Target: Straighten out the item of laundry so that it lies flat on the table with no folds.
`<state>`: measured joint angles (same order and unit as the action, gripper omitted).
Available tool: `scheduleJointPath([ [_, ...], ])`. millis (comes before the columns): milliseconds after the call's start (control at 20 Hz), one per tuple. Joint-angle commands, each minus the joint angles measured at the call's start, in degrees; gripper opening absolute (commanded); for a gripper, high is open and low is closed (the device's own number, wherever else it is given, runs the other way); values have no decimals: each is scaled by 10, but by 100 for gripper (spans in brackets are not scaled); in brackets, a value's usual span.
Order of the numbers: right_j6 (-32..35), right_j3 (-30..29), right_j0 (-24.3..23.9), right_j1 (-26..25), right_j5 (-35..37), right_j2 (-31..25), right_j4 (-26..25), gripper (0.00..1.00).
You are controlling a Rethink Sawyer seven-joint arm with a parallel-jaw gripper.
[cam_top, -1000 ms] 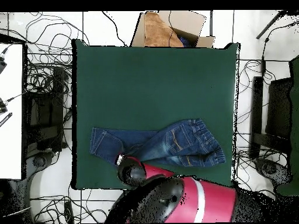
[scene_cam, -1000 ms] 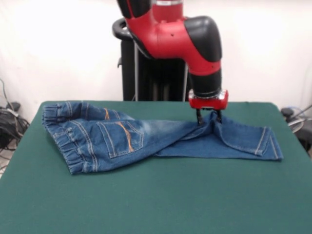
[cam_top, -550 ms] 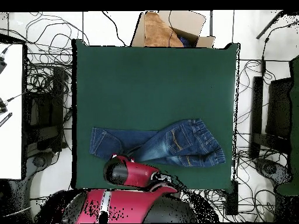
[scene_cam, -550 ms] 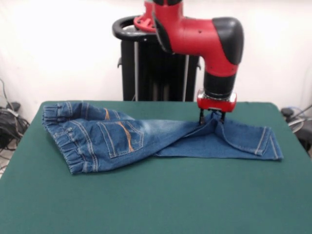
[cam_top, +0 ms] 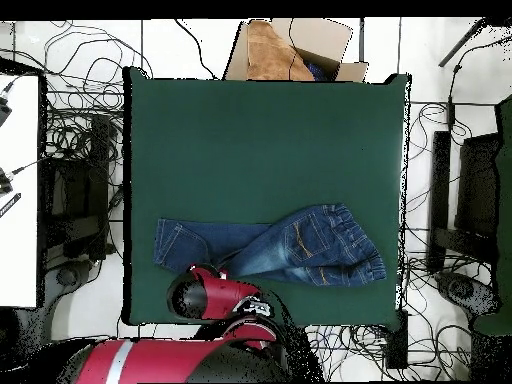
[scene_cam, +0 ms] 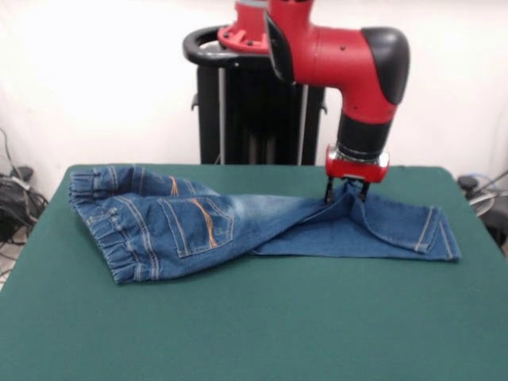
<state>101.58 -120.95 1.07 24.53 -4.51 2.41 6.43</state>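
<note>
Right of centre, your gripper (scene_cam: 346, 195) has its jaws open at the jeans (scene_cam: 238, 222) above the table (scene_cam: 254, 325); pull too far and the folded legs could bunch.

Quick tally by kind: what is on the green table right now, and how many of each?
Jeans: 1
Robot pincer, down on the jeans' leg: 1
Total on the table: 2

Faded blue jeans (scene_cam: 190, 226), seemingly orange pocket stitching; dark green table (scene_cam: 254, 317).
</note>
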Motion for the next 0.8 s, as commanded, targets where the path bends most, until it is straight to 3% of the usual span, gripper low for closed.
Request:
scheduleJointPath([
  [50,94,141,11,-126,-113,8,19,100],
  [400,99,154,8,-136,-156,9,-2,100],
  [600,93,158,13,-135,-137,13,-4,100],
  [650,94,158,12,-135,-135,13,-6,0],
  [800,93,158,8,-133,-123,10,-5,0],
])
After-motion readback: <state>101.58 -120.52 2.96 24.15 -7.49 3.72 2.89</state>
